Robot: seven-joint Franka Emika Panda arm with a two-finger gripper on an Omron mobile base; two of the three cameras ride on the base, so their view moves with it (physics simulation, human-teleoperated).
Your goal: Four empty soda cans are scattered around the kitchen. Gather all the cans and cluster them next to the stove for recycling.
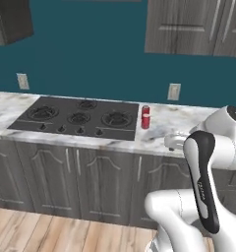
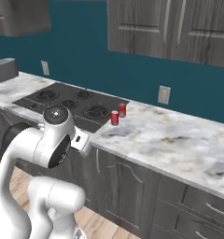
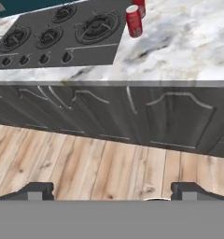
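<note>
Two red soda cans with silver tops stand upright on the marble counter just right of the stove (image 1: 75, 118). In the right base view the nearer can (image 2: 115, 118) and the farther can (image 2: 122, 109) stand close together beside the cooktop's right edge. From the left base view they line up as one red shape (image 1: 145, 117). The hand view has them at its top, one can (image 3: 134, 21) in front of the other (image 3: 140, 5), with the stove (image 3: 58, 37) to their left. My gripper (image 3: 112, 193) is open and holds nothing, out in front of the counter and away from the cans.
Marble counter (image 2: 170, 135) stretches right of the stove. Grey base cabinets (image 3: 132, 116) run below it, above a wooden floor (image 3: 109, 163). A toaster (image 2: 4, 69) sits far left. Wall outlets (image 1: 174, 91) and upper cabinets (image 2: 170, 28) are behind.
</note>
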